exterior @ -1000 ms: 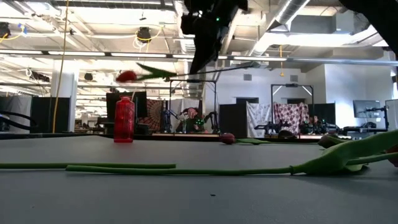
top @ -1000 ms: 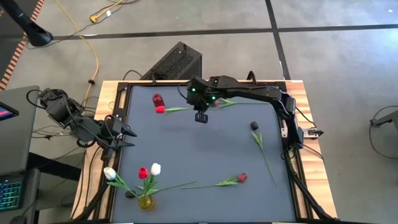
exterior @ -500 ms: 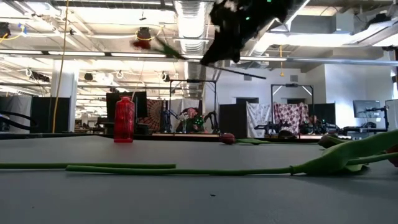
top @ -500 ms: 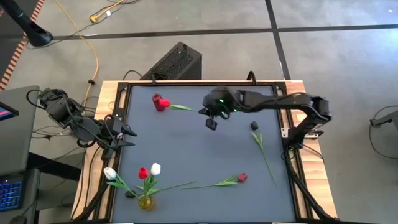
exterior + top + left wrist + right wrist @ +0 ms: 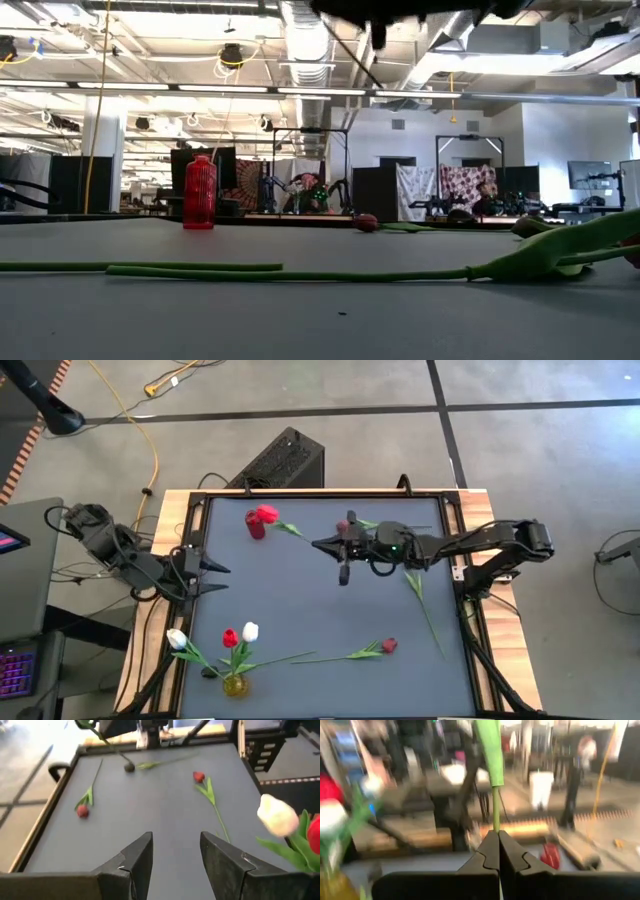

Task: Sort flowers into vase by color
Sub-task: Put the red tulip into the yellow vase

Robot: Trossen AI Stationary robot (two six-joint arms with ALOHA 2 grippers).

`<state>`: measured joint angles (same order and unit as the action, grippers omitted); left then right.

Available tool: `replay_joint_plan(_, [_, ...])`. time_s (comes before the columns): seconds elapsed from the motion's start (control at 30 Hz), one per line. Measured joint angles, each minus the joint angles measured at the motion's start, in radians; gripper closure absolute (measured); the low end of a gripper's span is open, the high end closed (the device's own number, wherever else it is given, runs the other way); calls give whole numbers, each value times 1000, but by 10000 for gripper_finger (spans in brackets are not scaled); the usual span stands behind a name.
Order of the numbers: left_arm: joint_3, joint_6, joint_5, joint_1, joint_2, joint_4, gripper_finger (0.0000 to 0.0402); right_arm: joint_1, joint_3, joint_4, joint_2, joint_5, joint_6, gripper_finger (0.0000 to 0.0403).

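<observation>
I have the right end effector (image 5: 343,549) pinched fully closed on the thin green stem of an artificial red-headed tulip (image 5: 267,514), carrying it high above the dark grey bench (image 5: 310,600); the stem (image 5: 494,795) runs straight up out of the closed tips in the right wrist view, so the flower is held near its lower end and the head swings out in front. That head now hangs over the small red ribbed plastic vase (image 5: 255,525), which stands in the far-left corner of the bench, and I judge this is deliberate: red goes with red, and gripping the stem low leaves room to stand it into the mouth. The left end effector (image 5: 210,576) waits with its jaws apart, nearer to me than the red vase along the same bench edge, holding nothing. Much closer to me than the red vase, a small yellow glass vase (image 5: 235,684) already holds white and red tulips. Other tulips lie flat well to the right of the red vase, a dark-headed one (image 5: 409,562) and a red one (image 5: 388,646) among them, awaiting sorting.
</observation>
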<state>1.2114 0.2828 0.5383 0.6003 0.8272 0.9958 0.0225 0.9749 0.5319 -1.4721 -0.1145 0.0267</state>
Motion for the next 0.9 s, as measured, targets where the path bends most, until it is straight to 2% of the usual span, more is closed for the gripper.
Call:
replay_joint_plan(0.27, [-87, -196, 25, 0, -5, -343, 248, -60, 20, 481, -155, 0, 3, 386])
replay_joint_plan(0.43, [-151, -315, 23, -24, 2, -588, 248, -84, 72, 644, -273, 0, 25, 386])
replay_joint_plan(0.5, [-179, -345, 22, -47, 7, -662, 248, -95, 110, 680, -320, 0, 26, 386])
replay_joint_plan(0.63, [-199, -328, 17, -102, 19, -686, 248, -116, 181, 693, -377, 4, 14, 385])
replay_joint_plan(0.9, [-235, -300, -84, -184, 26, -761, 248, -144, 288, 658, -434, 8, -35, 384])
